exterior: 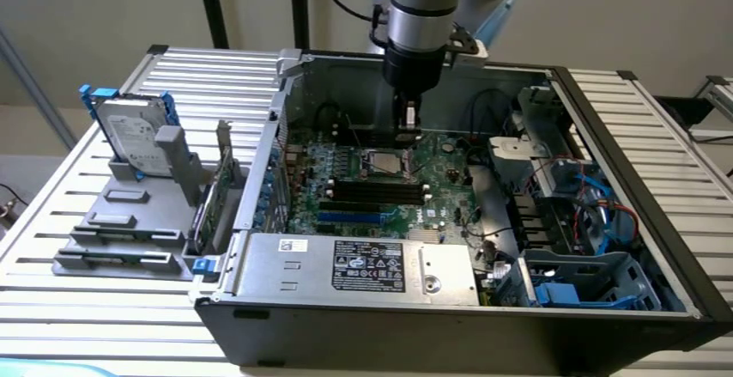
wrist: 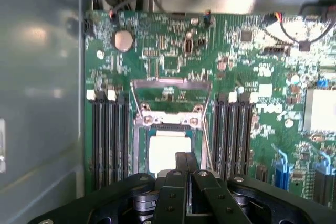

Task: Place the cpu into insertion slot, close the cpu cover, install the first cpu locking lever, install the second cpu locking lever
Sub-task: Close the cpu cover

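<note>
The one claw (wrist: 186, 157) is hanging closed, its two dark fingers pressing together with nothing showing between them. In the exterior view the claw (exterior: 407, 132) is pointing straight down into an open computer case (exterior: 458, 317).

Directly under the fingertips one chip (wrist: 167, 149) is lying flat, face up, inside the one socket (wrist: 140, 145). It is square, so it has no long side, and its edges are running parallel to the socket's rim. Just beyond the chip, one cover (wrist: 169, 119) is tilting up and open, hinged at the socket's far edge, with green board showing through its frame. One thin wire lever (wrist: 207, 140) is slanting along the socket's side.

Flanking the claw, two sets of four memory slots are lying, one set (wrist: 113, 135) on one side and the other (wrist: 233, 135) opposite, their long lines parallel to the chip's edges. Farther out, one round coin battery (wrist: 123, 40) is sitting on the board.

Outside the case, one hard drive (exterior: 129, 136) is standing on the slatted counter (exterior: 103, 308).
</note>
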